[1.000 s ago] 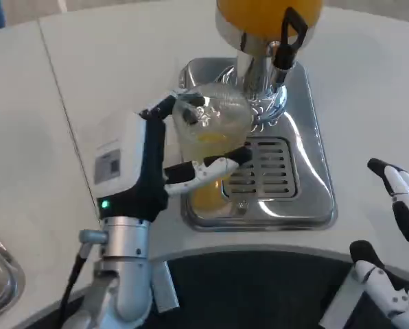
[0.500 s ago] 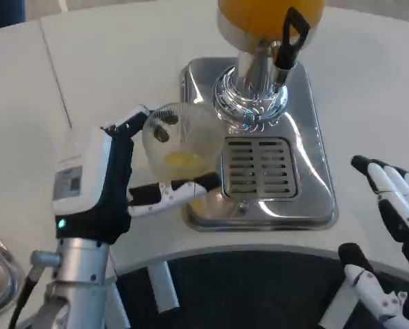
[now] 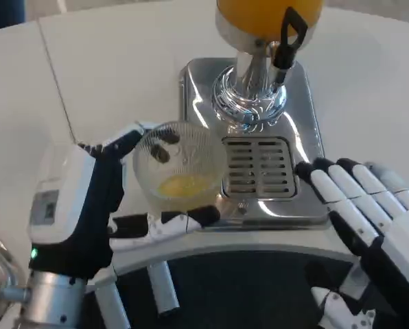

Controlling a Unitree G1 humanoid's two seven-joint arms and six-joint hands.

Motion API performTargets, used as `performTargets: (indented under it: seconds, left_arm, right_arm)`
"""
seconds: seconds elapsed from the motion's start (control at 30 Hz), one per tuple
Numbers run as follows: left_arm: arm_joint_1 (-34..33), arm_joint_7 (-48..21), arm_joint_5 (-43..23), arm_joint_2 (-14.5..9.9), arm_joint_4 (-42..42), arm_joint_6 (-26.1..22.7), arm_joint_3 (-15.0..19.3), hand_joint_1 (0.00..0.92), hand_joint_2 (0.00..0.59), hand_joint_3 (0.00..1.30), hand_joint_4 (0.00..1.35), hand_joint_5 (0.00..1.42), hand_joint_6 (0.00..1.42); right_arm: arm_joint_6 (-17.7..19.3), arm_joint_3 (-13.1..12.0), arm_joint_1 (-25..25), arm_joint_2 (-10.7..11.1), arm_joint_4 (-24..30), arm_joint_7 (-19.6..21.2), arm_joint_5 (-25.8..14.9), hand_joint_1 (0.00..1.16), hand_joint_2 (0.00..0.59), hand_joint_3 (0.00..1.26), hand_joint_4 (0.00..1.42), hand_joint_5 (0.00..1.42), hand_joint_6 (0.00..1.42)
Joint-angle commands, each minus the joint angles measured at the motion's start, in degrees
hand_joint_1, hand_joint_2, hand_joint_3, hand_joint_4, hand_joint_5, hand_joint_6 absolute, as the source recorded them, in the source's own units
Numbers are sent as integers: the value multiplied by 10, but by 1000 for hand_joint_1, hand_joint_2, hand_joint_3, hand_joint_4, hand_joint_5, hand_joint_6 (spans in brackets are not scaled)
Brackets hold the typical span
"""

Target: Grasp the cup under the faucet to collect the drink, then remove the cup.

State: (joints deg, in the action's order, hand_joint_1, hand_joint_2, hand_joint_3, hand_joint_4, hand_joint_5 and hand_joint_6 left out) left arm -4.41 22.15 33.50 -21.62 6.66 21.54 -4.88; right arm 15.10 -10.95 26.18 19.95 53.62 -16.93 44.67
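Clear ribbed plastic, the cup (image 3: 179, 166) with a little orange drink in its bottom sits clamped between the fingers and thumb of our left hand (image 3: 115, 199), at the left edge of the shiny steel drip tray (image 3: 307, 147) and off to the left of the chrome faucet with its black lever (image 3: 287, 41). Below the orange drink tank (image 3: 266, 12), our right hand (image 3: 369, 212) hangs at the tray's right front corner, fingers straight, slightly apart and holding nothing.
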Motion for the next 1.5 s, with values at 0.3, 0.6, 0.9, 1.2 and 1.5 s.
performTargets:
  seconds: [0.3, 0.6, 0.9, 1.2, 1.5]
  left_arm:
    - [105, -50, -30, 5, 112, 49, 33, 619, 0, 1102, 1233, 1424, 1424]
    - [162, -72, -40, 8, 154, 77, 70, 619, 0, 1102, 1233, 1424, 1424]
    - [194, -72, -17, 19, 186, 108, 84, 625, 0, 1102, 1233, 1424, 1424]
    - [214, -80, -14, 44, 195, 109, 94, 626, 0, 1102, 1233, 1424, 1424]
    - [221, -77, -12, 52, 193, 114, 99, 622, 0, 1102, 1233, 1424, 1424]
  right_arm:
    - [102, -15, 48, 13, -4, 30, -34, 148, 565, 0, 0, 0, 0]
    - [152, -27, 82, 17, 3, 26, -63, 93, 586, 0, 0, 0, 0]
    - [181, -33, 100, 16, 16, 20, -79, 77, 586, 0, 0, 0, 0]
    - [188, -28, 117, 2, 25, 17, -82, 66, 586, 0, 0, 0, 0]
    - [182, -19, 112, -6, 30, 10, -76, 57, 586, 0, 0, 0, 0]
